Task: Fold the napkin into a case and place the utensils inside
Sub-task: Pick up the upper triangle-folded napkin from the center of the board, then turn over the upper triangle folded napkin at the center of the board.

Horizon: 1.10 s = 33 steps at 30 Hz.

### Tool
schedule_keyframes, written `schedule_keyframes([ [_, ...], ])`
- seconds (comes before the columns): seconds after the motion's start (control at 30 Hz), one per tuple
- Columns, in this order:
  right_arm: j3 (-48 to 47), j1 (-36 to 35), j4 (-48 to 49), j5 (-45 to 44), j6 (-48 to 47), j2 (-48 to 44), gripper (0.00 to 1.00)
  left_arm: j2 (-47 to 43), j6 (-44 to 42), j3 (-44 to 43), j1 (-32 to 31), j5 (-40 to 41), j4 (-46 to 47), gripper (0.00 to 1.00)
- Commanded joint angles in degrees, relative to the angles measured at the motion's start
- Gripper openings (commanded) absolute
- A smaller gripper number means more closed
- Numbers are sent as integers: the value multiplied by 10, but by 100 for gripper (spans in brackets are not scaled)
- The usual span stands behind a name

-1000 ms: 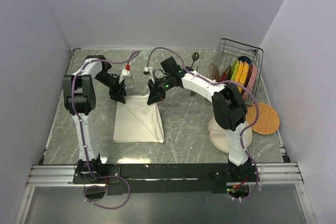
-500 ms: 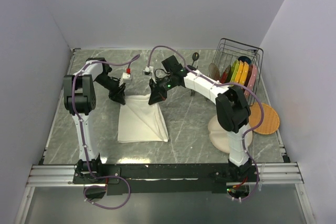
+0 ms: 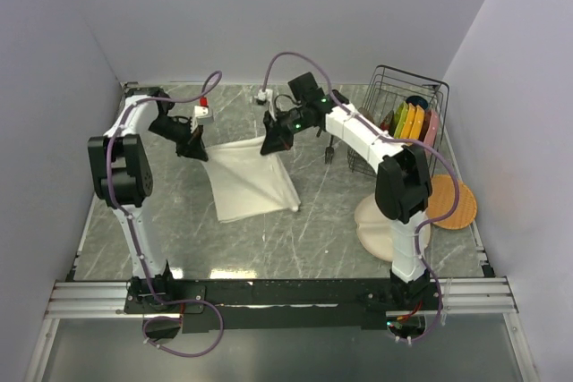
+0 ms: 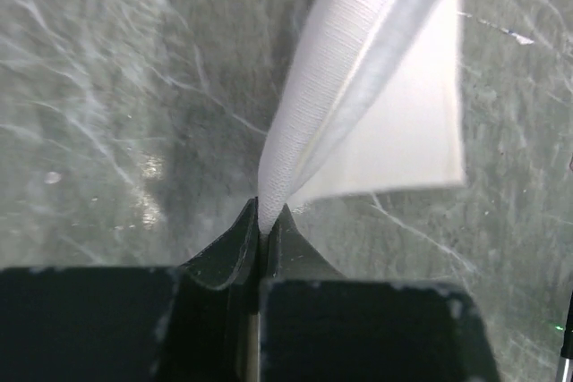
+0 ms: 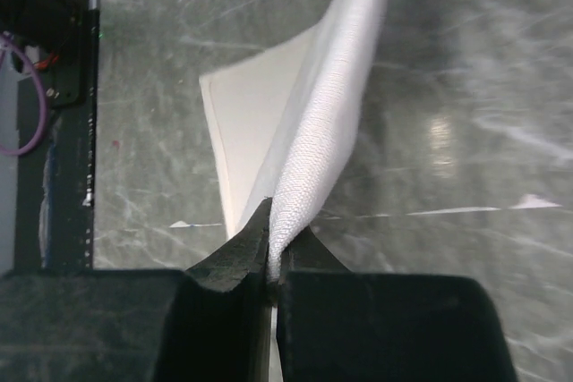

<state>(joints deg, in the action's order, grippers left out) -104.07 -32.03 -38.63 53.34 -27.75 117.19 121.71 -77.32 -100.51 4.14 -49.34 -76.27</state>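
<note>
- The large cream-white soft cloth napkin [image 3: 253, 181] is held up by its far edge, which is stretched between the two claws. The rest slopes down toward the arm bases, and its near edge lies on the table.
- The left claw [image 3: 199, 151] is pinched tight on the cloth's left far corner. In the left wrist view the fingertips [image 4: 243, 232] meet on a thin folded ridge of fabric, and the cloth [image 4: 394, 123] fans out ahead of the claw.
- The right claw [image 3: 269, 143] is likewise clamped on the right far corner. In the right wrist view a doubled, woven-textured edge of the napkin [image 5: 327, 123] rises straight out from between the closed jaws of this claw [image 5: 271, 230].
- The dark slender fork [image 3: 329, 153] lies flat on the table, near the right claw on its outer side and apart from the cloth.
- Further out on that side stands a dark wire dish rack [image 3: 421, 87] with colourful plates [image 3: 407, 123] on edge in it.
- Toward the arm bases from the rack lie a round orange woven mat [image 3: 452, 201] and a round beige plate [image 3: 372, 221], the plate partly hidden by the right arm.
- The surface is a grey-green marbled table top [image 3: 331, 221]. It is glossy, with pale veins and light reflections in both wrist views.
- Plain pale walls [image 3: 269, 15] enclose the table on three sides, and a metal rail [image 3: 269, 292] runs along the near edge.
</note>
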Motion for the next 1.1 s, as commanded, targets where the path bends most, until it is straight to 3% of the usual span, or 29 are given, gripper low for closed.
schedule_keyframes([
  [0.0,-70,25,-20,-13,-11,-6,0,-60,13,-20,4,-15,-10,1],
  [0.13,-116,41,21,-60,-62,0,0,-73,123,-57,14,1,72,1],
  [0.3,-181,49,73,-114,-164,22,0,-106,274,-57,20,52,304,1],
  [0.5,-156,58,229,-156,-248,36,0,-132,347,-40,17,133,477,1],
  [0.6,-100,59,319,-163,-292,13,0,-190,347,41,17,175,574,1],
  [0.83,210,32,530,-143,-412,-85,0,-330,292,290,18,209,669,1],
  [0.93,315,7,563,-127,-469,-121,0,-378,262,374,17,209,658,1],
  [1.07,384,-27,547,-119,-500,-151,0,-441,247,454,18,208,635,1],
])
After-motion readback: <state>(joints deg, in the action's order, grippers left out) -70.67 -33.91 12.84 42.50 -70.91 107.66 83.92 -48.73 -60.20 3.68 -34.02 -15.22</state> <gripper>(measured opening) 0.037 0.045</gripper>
